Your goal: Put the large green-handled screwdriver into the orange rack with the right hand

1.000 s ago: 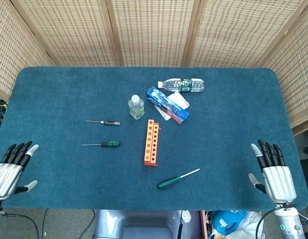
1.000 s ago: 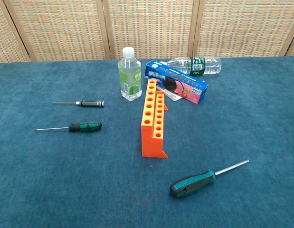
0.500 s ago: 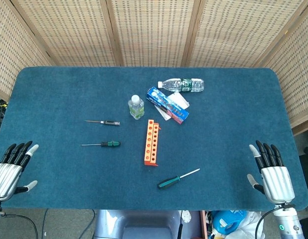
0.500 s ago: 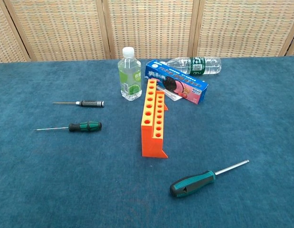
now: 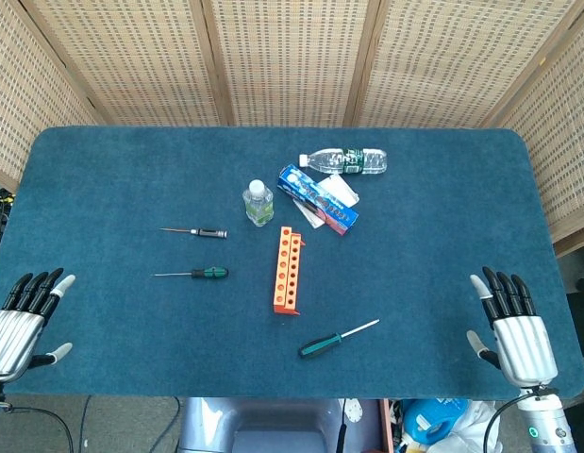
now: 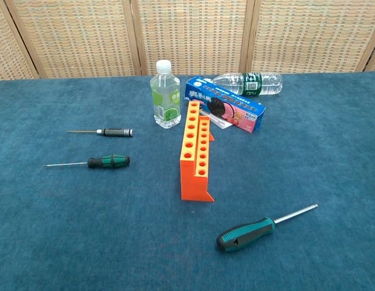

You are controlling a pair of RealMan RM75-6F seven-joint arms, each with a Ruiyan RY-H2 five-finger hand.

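Hands hover at the near edge of the table [image 5: 103, 170], and I take the orange rack [image 5: 286, 271] as my landmark. Far to the rack's left and nearer me, my left hand [image 5: 18, 324] hovers with fingers spread wide, holding nothing. Closer in on the rack's left lie two small screwdrivers, well apart from it: a black-handled screwdriver [image 5: 199, 232] farther back and a small green-handled screwdriver [image 5: 197, 274] level with the rack's middle. Just behind the rack's far end, slightly left, a small bottle [image 5: 258, 203] stands upright. Behind the rack to the right I see a blue box [image 5: 317, 198] lying flat, and beyond that a clear bottle [image 5: 346, 161] on its side. The large green-handled screwdriver [image 5: 337, 338] lies on the cloth in front of the rack and to its right, near but not touching, handle toward me. Far right of the rack, my right hand [image 5: 518, 334] hovers empty, fingers extended and apart
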